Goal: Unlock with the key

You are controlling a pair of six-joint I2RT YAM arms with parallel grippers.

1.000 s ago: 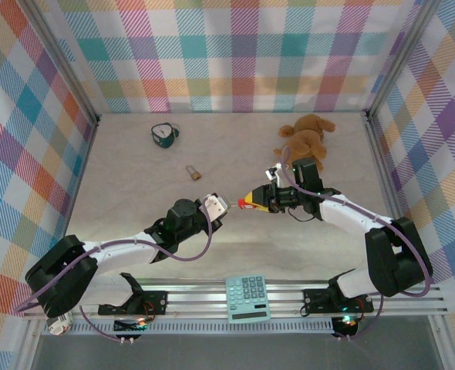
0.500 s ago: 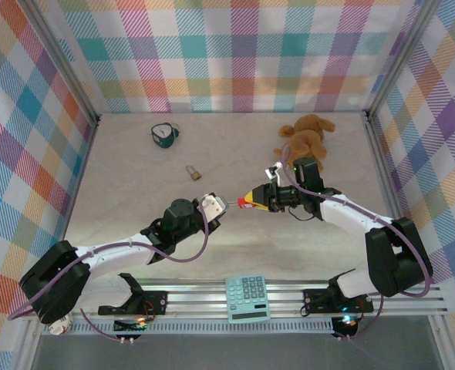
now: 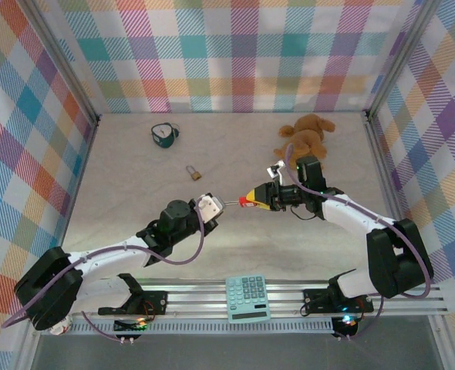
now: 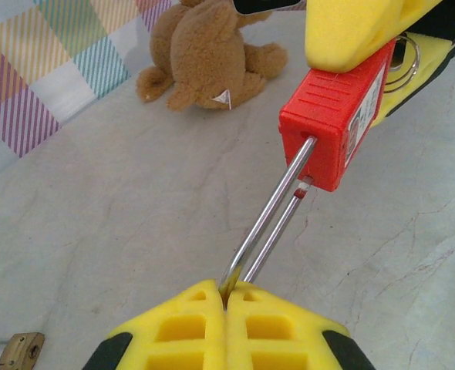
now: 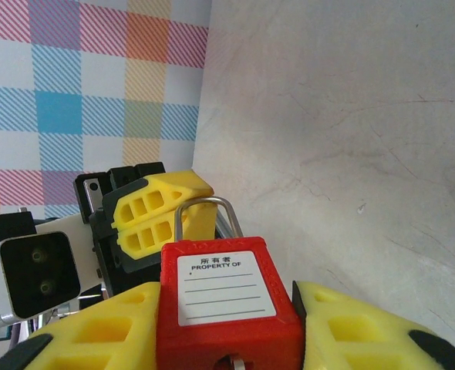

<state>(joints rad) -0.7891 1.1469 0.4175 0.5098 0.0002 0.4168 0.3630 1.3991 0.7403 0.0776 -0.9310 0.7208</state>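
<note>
My right gripper (image 5: 227, 312) is shut on the body of a red padlock (image 5: 226, 297), which it holds above the table (image 3: 135, 185). The padlock (image 3: 247, 202) points left, its silver shackle (image 4: 270, 216) toward my left gripper (image 4: 227, 297). That gripper (image 3: 226, 203) is shut on the top of the shackle's loop, seen also in the right wrist view (image 5: 204, 202). A small silver piece (image 5: 239, 362) sits in the slot at the padlock's near end. I cannot tell whether it is the key. A metal ring (image 4: 405, 58) shows behind the padlock.
A small brass padlock (image 3: 192, 173) lies on the table left of centre. A brown teddy bear (image 3: 306, 137) lies at the back right, a teal object (image 3: 163, 134) at the back left. A calculator (image 3: 247, 298) rests on the front rail.
The left arm's elbow has swung down and to the left while its gripper stayed on the shackle. The right gripper and red padlock have shifted slightly.
</note>
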